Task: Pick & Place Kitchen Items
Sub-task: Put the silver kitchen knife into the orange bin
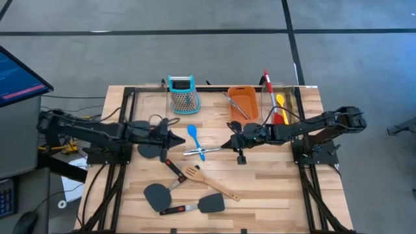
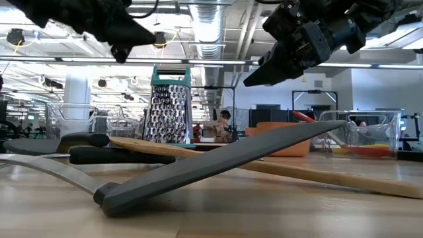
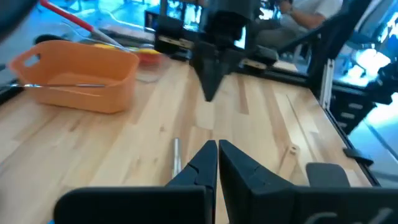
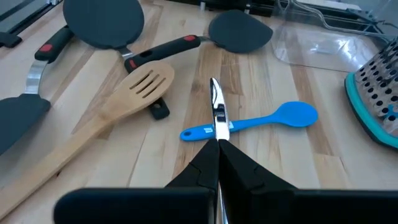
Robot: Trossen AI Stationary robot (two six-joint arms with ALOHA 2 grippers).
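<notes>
Both grippers hang shut and empty above the table's middle, tips facing each other: my left gripper (image 1: 177,138) from the left, my right gripper (image 1: 225,144) from the right. Between them a blue spoon (image 4: 273,118) lies flat, with a silver metal utensil (image 4: 216,106) resting across its handle. Nearer the front edge lie a wooden slotted turner (image 1: 208,182) and two black spatulas (image 1: 156,195) (image 1: 209,203). The turner's head lies over one spatula's handle. A third black spatula (image 1: 151,149) lies under my left arm. In the low view both grippers (image 2: 122,41) (image 2: 254,76) are well clear of the tabletop.
At the far edge stand a teal-topped box grater (image 1: 182,94), an orange tub (image 1: 244,103) with a silver utensil in it, and a clear container (image 1: 279,107) holding red and yellow spoons. Black frame rails (image 1: 123,130) run along both sides of the table.
</notes>
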